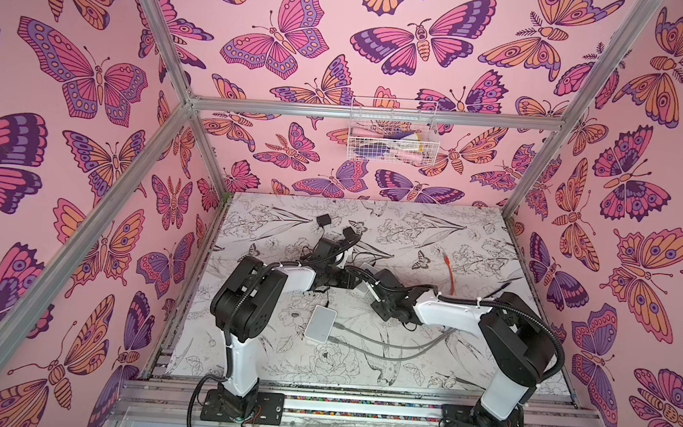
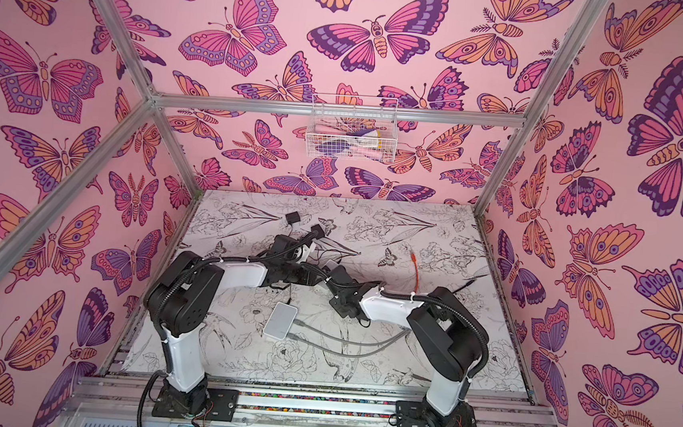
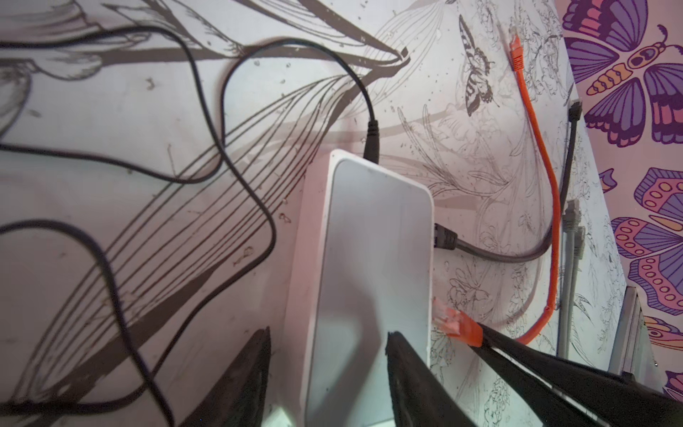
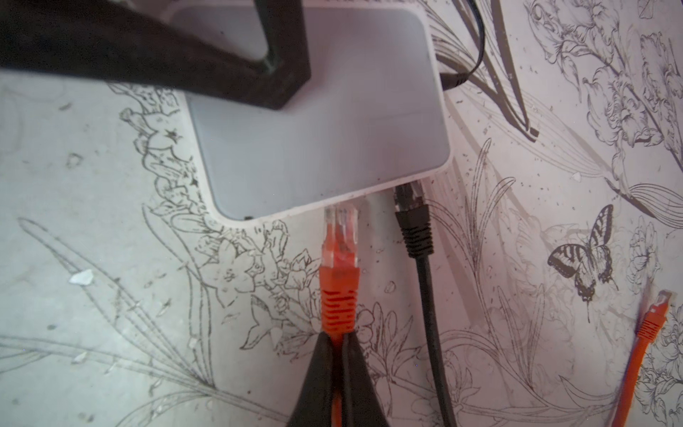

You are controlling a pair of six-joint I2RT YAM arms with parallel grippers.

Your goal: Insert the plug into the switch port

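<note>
Right fingers (image 4: 320, 373) pinch orange plug (image 4: 340, 258) beside switch (image 4: 314, 140).

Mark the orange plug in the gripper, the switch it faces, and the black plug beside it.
orange plug (image 4: 340, 227): right wrist view, on its clear tip.
switch (image 4: 332, 148): right wrist view, on the bare top face.
black plug (image 4: 417, 236): right wrist view, on its ribbed boot.

A black cable (image 4: 425, 295) lies just beside the right gripper (image 4: 334, 338), running alongside it. Behind the gripper lies a spare white box (image 1: 320, 323) with two grey cables (image 1: 404, 347) leaving it. Well beyond the gripper sits a black adapter (image 1: 324, 221). Farther still, high on the back wall, hangs a wire basket (image 1: 392, 131).
</note>
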